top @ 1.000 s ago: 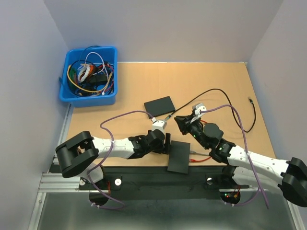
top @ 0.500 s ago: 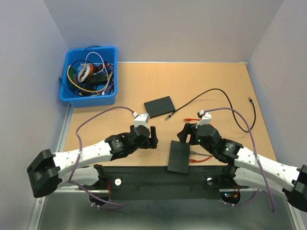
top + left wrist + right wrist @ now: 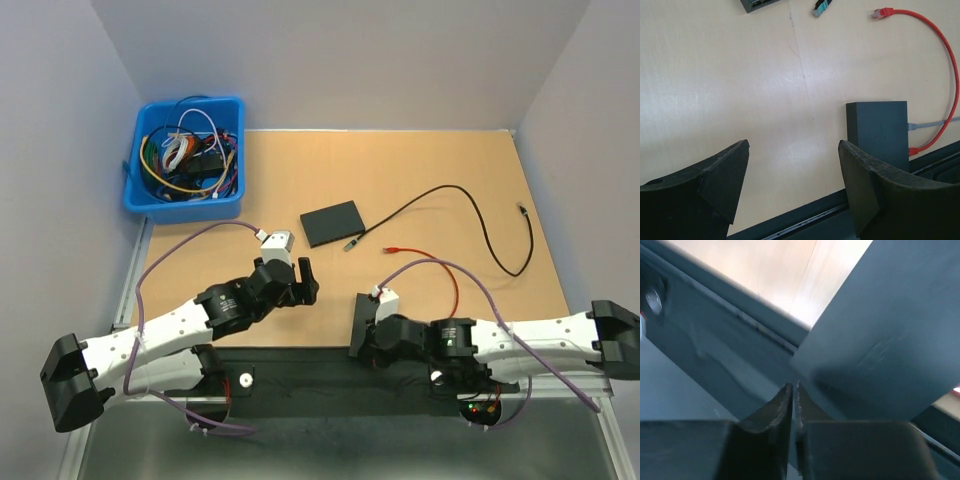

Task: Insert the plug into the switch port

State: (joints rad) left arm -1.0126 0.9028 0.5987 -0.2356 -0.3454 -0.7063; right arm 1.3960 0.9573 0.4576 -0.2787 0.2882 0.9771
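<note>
your left claw [image 3: 794,147] hangs over bare desk [image 3: 420,160] close to the near edge. its fingers are spread wide and it is released, with nothing between them. your right claw [image 3: 795,390] is clenched. its two fingers are pressed almost together with only a thin slit between them, and they grip nothing. its tips sit at the near corner of the dark box [image 3: 877,130], which lies at the desk's near edge over the black rail [image 3: 715,340]. you cannot tell from the wrist view whether the tips touch that box.

the switch [image 3: 332,222] lies flat near the middle of the desk, beyond both claws. the plug [image 3: 821,7] on the black cable [image 3: 480,215] lies on the desk just beside the switch's near right corner. it is apart from the ports and not inserted. neither claw is near it.

a red cable [image 3: 883,12] curves from a free end right of the plug back to the dark box's side. a blue bin [image 3: 183,207] full of tangled cables stands at the far left corner.
</note>
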